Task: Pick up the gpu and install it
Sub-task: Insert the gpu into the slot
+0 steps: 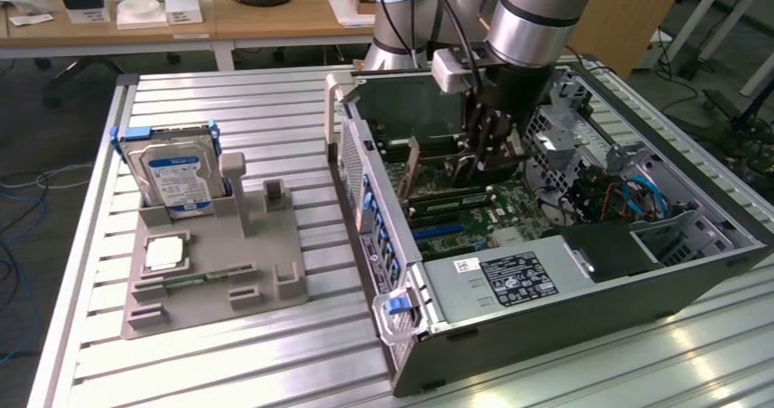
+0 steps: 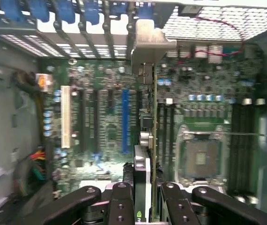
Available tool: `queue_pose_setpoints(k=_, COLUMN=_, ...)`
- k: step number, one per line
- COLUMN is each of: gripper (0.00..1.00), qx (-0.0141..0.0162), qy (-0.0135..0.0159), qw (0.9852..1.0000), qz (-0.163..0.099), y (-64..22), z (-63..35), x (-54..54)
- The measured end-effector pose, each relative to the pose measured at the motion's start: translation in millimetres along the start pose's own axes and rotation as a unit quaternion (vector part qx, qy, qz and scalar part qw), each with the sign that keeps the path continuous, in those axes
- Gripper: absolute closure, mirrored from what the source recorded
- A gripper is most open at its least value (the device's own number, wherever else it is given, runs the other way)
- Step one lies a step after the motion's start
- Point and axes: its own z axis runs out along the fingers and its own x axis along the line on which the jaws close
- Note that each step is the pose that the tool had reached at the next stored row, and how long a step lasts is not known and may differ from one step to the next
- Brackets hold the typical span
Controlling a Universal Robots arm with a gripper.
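My gripper reaches down into the open computer case, shut on the gpu. The wrist view shows the gpu edge-on between my two black fingers, a thin card running away from them. Its silver metal bracket lies at the far end, against the case's rear slot openings. The card stands on edge over the motherboard, between the long blue slot and the memory slots. I cannot tell whether its lower edge touches a slot.
A grey fixture on the slatted table holds a hard drive in a blue frame, a processor chip and a memory stick. Inside the case are the power supply, blue cables and the processor socket.
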Motion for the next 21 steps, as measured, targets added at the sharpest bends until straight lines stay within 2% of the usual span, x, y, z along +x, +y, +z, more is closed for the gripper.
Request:
queue_pose_setpoints(k=7, gripper=0.73, qx=0.0001, qy=-0.0002, qw=1.0000, qz=0.001, y=0.0, z=2.2, x=6.2)
queue_pose_setpoints(k=10, gripper=0.73, qx=0.0000, qy=0.0010, qw=1.0000, qz=0.001, y=0.2, z=3.7, x=7.9)
queue_pose_setpoints(k=15, gripper=0.73, qx=0.0000, qy=0.0012, qw=1.0000, qz=0.001, y=4.3, z=8.5, x=9.5)
queue_pose_setpoints(k=19, gripper=0.73, qx=0.0000, qy=0.0011, qw=1.0000, qz=0.001, y=4.4, z=10.0, x=17.8)
queue_pose_setpoints(k=21, gripper=0.73, qx=0.0001, qy=0.0011, qw=1.0000, qz=0.001, y=7.1, z=11.3, x=18.7)
